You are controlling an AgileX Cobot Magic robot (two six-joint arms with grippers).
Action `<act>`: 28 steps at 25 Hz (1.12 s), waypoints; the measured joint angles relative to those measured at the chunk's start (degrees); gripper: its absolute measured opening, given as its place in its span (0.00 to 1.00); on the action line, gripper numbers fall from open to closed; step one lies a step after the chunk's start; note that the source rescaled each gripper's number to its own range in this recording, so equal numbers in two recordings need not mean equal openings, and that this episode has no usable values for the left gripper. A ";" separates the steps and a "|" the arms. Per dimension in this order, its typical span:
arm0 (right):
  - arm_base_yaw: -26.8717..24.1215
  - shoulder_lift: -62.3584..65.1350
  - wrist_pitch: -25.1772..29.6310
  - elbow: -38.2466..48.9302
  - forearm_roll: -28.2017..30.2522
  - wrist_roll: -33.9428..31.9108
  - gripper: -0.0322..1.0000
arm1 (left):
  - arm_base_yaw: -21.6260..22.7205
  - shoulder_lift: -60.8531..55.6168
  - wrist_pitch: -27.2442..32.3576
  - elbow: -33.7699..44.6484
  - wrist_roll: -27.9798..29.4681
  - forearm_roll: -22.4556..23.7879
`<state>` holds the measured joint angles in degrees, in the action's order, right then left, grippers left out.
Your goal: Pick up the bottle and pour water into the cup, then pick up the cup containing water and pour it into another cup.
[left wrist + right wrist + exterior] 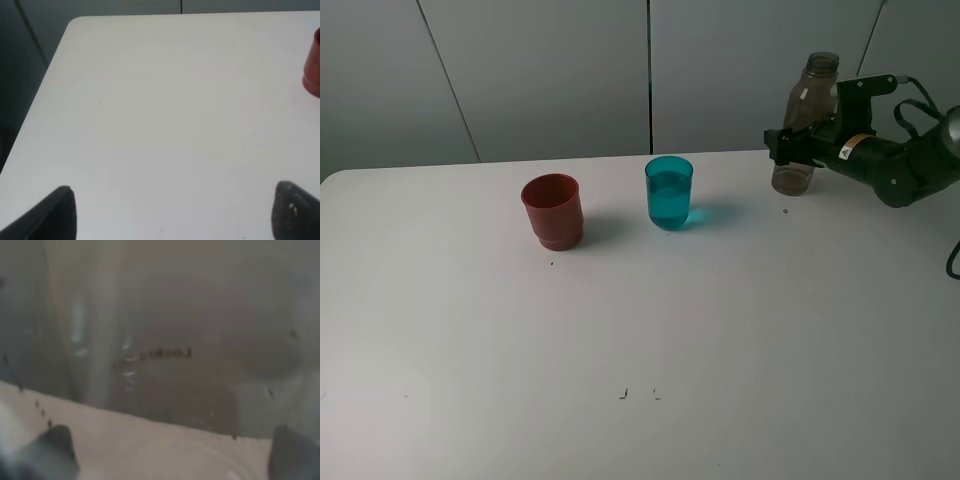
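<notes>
Water is in the blue cup [668, 193], the bottle [812, 95] stands inside my open right gripper [173, 451], and pouring into the red cup [553, 208] is left.

The bottle [812, 95] stands upright on the table [640, 380], between the right jaws, which reach it from the side away from the two cups. Well apart from those jaws, toward the table's middle, stands the cup [669, 168], with liquid [668, 205] in it. Beyond it, farther still from the right jaws, stands the other cup [552, 210], near the first but not touching. The three form a slanting row, the bottle nearest the table's back edge. The left jaws hang over bare table, the other cup ahead of them, off to one side and well apart.
</notes>
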<state>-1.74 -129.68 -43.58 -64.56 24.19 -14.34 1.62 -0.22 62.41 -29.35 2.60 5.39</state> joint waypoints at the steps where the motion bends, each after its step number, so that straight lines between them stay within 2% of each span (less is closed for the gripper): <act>1: 0.00 0.00 0.13 0.00 0.12 -0.14 0.95 | 0.00 0.00 0.00 0.00 0.00 0.00; 5: 0.00 0.38 1.75 0.82 0.36 -0.61 0.99 | 0.00 0.00 0.00 0.00 0.00 0.00; 15: 0.00 4.10 3.56 8.48 0.36 1.80 1.00 | 0.00 0.00 0.00 0.00 0.00 0.00; 28: 0.00 17.82 3.73 27.87 0.13 5.15 1.00 | 0.00 0.00 0.00 0.00 0.00 0.00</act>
<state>-1.74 -111.86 -39.85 -36.69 24.32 -9.19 1.62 -0.22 62.41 -29.35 2.60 5.39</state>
